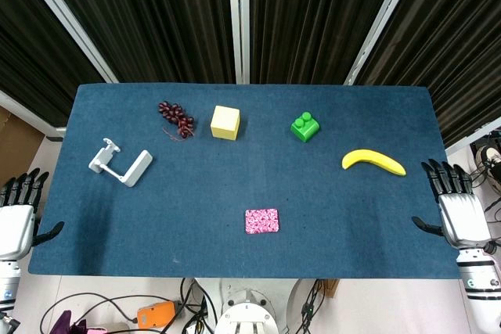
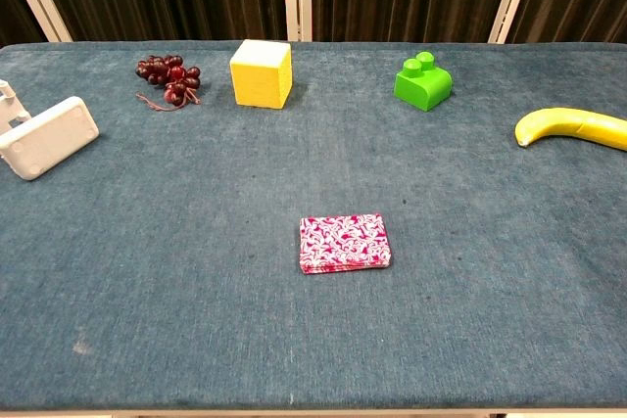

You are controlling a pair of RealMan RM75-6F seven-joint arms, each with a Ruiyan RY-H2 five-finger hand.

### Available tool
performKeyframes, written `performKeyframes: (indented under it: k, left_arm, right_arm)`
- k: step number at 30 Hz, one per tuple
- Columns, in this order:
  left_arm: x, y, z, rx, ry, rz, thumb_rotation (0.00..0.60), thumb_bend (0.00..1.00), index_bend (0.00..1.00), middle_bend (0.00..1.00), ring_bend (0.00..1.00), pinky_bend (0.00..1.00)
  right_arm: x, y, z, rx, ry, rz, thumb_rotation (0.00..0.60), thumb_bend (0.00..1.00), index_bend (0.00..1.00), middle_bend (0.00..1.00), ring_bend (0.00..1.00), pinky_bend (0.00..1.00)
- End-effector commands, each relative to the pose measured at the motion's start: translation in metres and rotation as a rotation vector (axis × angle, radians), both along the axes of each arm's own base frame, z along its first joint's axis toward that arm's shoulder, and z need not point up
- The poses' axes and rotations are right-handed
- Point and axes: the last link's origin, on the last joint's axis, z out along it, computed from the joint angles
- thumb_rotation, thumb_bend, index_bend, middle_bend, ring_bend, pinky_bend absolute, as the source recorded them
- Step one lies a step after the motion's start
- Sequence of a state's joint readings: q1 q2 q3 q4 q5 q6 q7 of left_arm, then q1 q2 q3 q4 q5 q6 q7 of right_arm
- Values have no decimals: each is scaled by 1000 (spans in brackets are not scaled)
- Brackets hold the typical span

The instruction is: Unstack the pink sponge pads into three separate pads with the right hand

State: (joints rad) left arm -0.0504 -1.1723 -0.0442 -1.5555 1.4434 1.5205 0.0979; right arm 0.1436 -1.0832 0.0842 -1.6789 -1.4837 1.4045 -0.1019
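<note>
Table (image 1: 196,224): covered by a dark blue cloth; seen from above in the head view, with black pleated curtains behind its far edge. All positions below are read on a clock face centred on the table, 12 at the far edge.
Left hand (image 1: 17,213): seen in the head view only, off the table at about 8 o'clock, beside the left edge. Fingers are held extended and slightly apart, thumb pointed toward the table; nothing is held.
Right hand (image 1: 458,205): seen in the head view only, off the table at about 4 o'clock, beside the right edge. Fingers are spread and extended, thumb pointed toward the table; nothing is held, and it is well apart from the stack.
White clamp-like stand (image 1: 120,163): laid at about 9 o'clock near the left edge; in the chest view its flat white pad (image 2: 46,137) is cut by the frame edge.
Banana (image 1: 373,162): laid flat at about 3 o'clock, curved, yellow.
Pink sponge pads (image 2: 344,242): found as one flat stack at about 6 o'clock, toward the near edge, roughly on the centre line. A pink-and-white swirl pattern is seen on top; thin layered edges are visible at the near side in the chest view. Not yet separated.
Yellow cube (image 2: 262,72): placed at about 11 o'clock.
Grape bunch (image 2: 168,75): dark red, placed near 10 to 11 o'clock, just left of the cube.
Green toy brick (image 2: 423,82): placed at about 1 o'clock, two studs on top.
</note>
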Motion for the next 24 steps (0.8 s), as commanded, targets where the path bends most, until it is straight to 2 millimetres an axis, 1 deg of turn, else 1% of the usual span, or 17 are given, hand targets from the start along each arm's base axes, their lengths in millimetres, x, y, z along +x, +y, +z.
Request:
performKeyframes:
  k: [1,6,9,11,14,15,16,19,21,24]
  left_arm:
    - [0,-1,-1,-4,-2,1,600,122,0,0,0,0]
    - [1,-1,-3,-11,1,-8,600,123,0,0,0,0]
    - [0,-1,-5,-16,-5,-9,600,122,0,0,0,0]
    - [0,0,-6,-19,-4,-10,600,122,0,0,0,0]
    - [0,-1,-8,-15,-9,-15,600,123,0,0,0,0]
    - [0,-1,-8,-14,-9,-16,600,123,0,0,0,0]
    - [1,-1,-8,-13,-8,-18,600,123,0,0,0,0]
    - [1,-2,-8,-15,-6,-23,600,123,0,0,0,0]
    - [1,-3,-8,-17,-4,-23,600,123,0,0,0,0]
    - [1,-4,-9,-21,-4,-21,600,123,0,0,0,0]
  right_arm:
    - [0,0,-3,21,-8,0,600,235,0,100,0,45]
    - [9,-1,-13,79,-29,31,600,234,3,100,0,45]
    - [21,-8,-31,145,-56,54,600,234,24,100,0,48]
    - [34,-13,-50,199,-71,74,600,234,33,100,0,49]
    - [60,-18,-78,275,-115,97,600,234,83,100,0,51]
    - [66,-19,-85,290,-119,102,600,235,107,100,0,51]
    - [78,-20,-97,324,-123,123,600,235,139,100,0,51]
    - [103,-26,-126,373,-112,151,600,241,207,100,0,51]
    - [119,-28,-145,408,-117,150,600,252,234,100,0,51]
    - [139,-31,-169,447,-122,159,600,262,255,100,0,51]
